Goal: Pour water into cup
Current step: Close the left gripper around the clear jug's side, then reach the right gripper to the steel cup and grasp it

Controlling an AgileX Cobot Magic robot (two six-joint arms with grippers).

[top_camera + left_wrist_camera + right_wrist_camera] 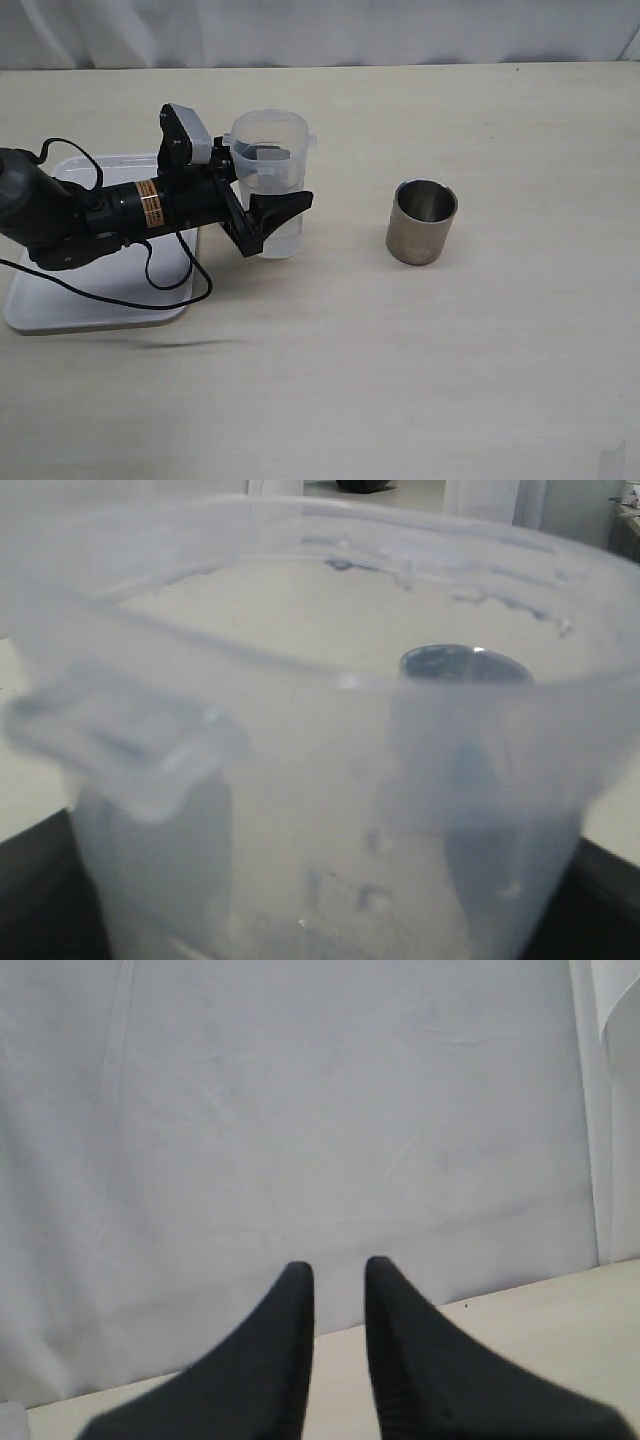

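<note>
Your left pincer (283,178) grasps the beaker (285,132) of water (286,238); the cup (422,222) stands apart. Your right pincer (338,1272) is slightly parted.

Black left arm (110,210), orange labels (150,207), looping black cable (175,285)

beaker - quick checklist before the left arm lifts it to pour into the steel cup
1. Left hand on the beaker: jaws either side, against its wall: ok.
2. Beaker upright on the table: ok.
3. Water in the beaker: a little at the bottom: ok.
4. Cup upright, mouth up, standing apart from the beaker: ok.
5. Nothing stands between beaker and cup: ok.
6. Grip firm enough to lift: cannot tell.
</note>
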